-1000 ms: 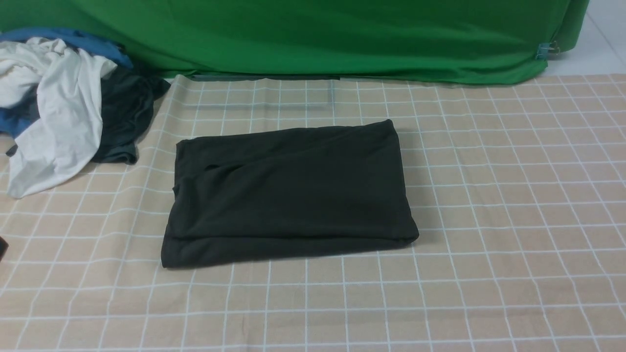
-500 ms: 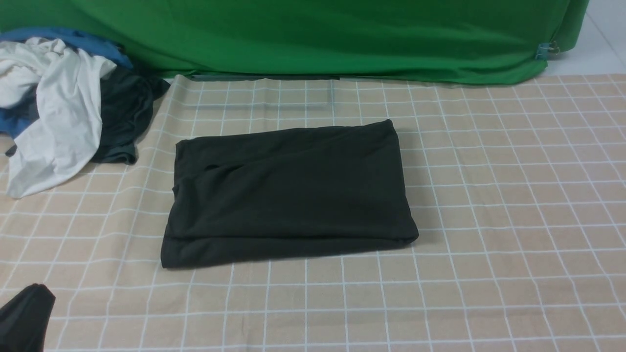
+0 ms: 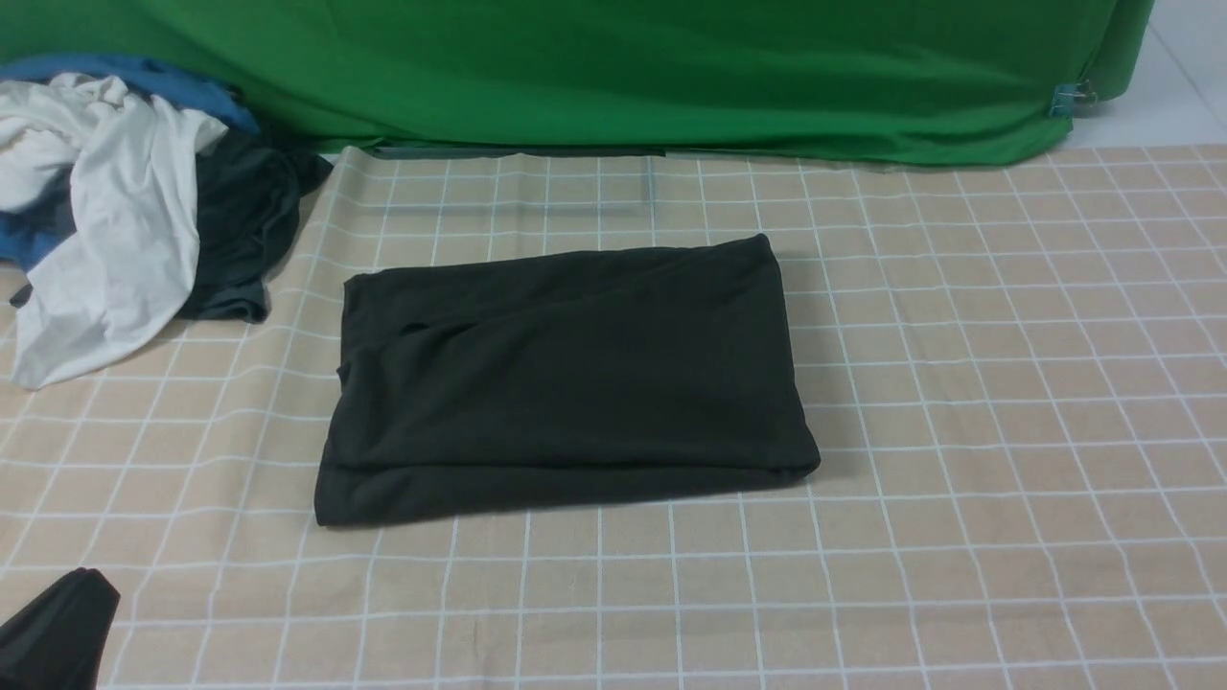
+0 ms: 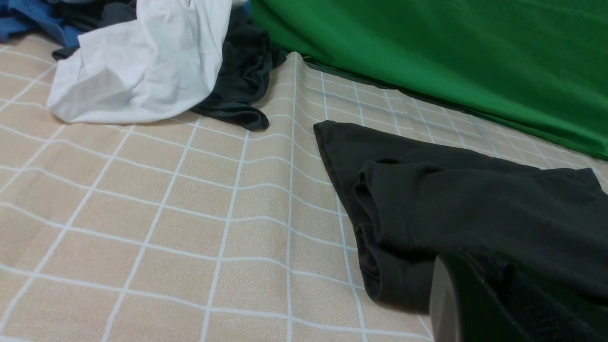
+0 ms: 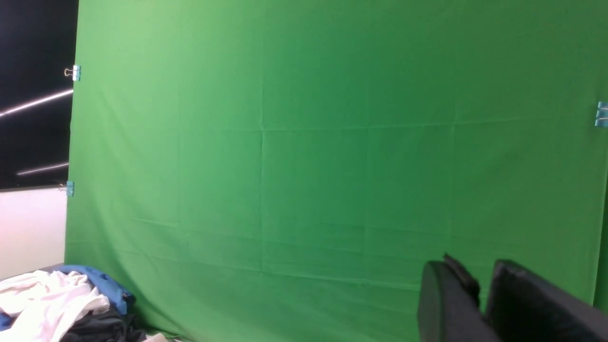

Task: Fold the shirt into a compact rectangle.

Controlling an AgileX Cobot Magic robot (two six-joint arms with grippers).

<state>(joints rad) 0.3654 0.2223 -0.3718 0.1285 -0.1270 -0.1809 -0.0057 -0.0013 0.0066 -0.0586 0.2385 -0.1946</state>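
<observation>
- Flat on the table, the black shirt (image 3: 566, 379) lies folded into a rectangle, near the middle and slightly left of centre.
- Its long axis runs left to right, turned a little so the right end sits farther back than the left.
- Layered folded edges show along the near side and at the left end; the top face is plain, with shallow creases and no print visible.
- At the near left corner of the front view the left gripper (image 3: 57, 628) shows as a dark tip, apart from the shirt; its fingers are together and nothing is seen between them.
- From the left wrist view one dark finger (image 4: 475, 304) sits in front of the shirt's left end; whether it touches the cloth cannot be told.
- Out of the front view, the right gripper (image 5: 482, 299) is raised toward the backdrop; its two dark fingers stand a narrow gap apart with nothing between them.
- Covering the table is a beige tablecloth (image 3: 959, 402) with a white grid, lightly wrinkled.
- Far left lies a heap of clothes: a white garment (image 3: 105, 240), a blue garment (image 3: 144, 81) and a dark grey garment (image 3: 244, 230), well apart from the shirt.
- Behind the table hangs a green backdrop (image 3: 623, 67), held by a clip (image 3: 1066, 98) at the far right.
</observation>
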